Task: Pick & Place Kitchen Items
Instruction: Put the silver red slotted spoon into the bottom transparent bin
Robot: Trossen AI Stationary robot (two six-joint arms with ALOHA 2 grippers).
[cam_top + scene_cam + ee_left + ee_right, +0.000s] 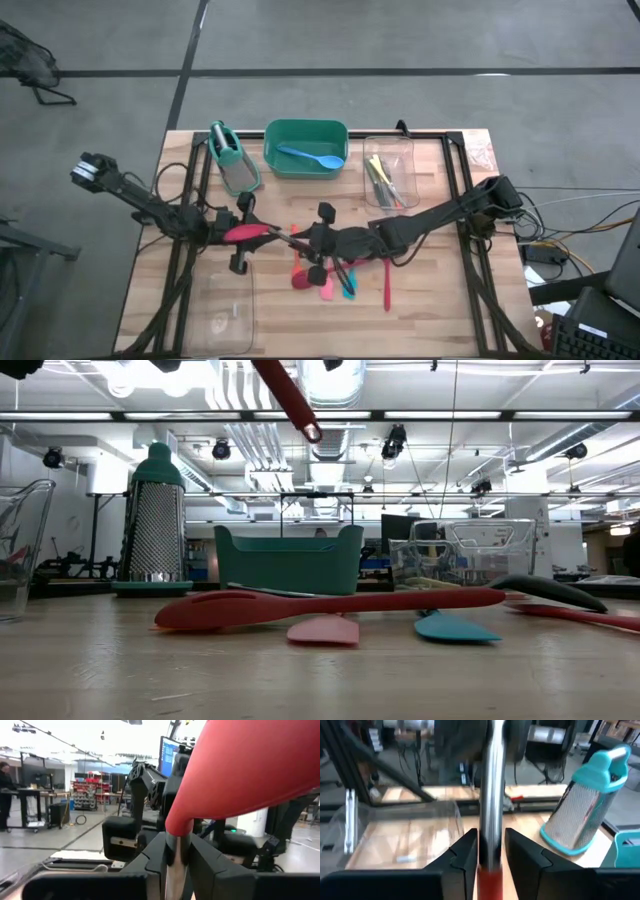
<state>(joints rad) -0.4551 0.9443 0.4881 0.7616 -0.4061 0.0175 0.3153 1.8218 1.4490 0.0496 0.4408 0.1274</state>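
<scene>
A red-headed utensil (pixel 248 233) with a metal shaft hangs above the table between my two grippers. My left gripper (pixel 176 851) is shut on the shaft, with the red head (pixel 240 770) right above its fingers. My right gripper (pixel 490 842) stands narrowly open, one finger on each side of the shaft, where the metal meets the red handle (pixel 489 880). In the low view the handle's free end (pixel 305 420) slants down. Red (pixel 330 605), pink (pixel 322 629) and teal (pixel 455 627) utensils and a black ladle (pixel 550 590) lie on the table below. My left gripper pinches the metal shaft (pixel 175 862) between its two fingers, just below the red head. It comes roughly level from the table's left. The utensil is lifted clear, head high, handle end lower. My right gripper's fingers (pixel 465 852) flank the shaft; whether they touch it I cannot tell.
A green tub (pixel 306 135) holding a blue spoon (pixel 312 157) stands at the far middle. A teal-handled grater (pixel 232 158) is left of it. A clear bin (pixel 388 172) with yellow tools sits at the far right, another clear bin (pixel 225 310) at the near left.
</scene>
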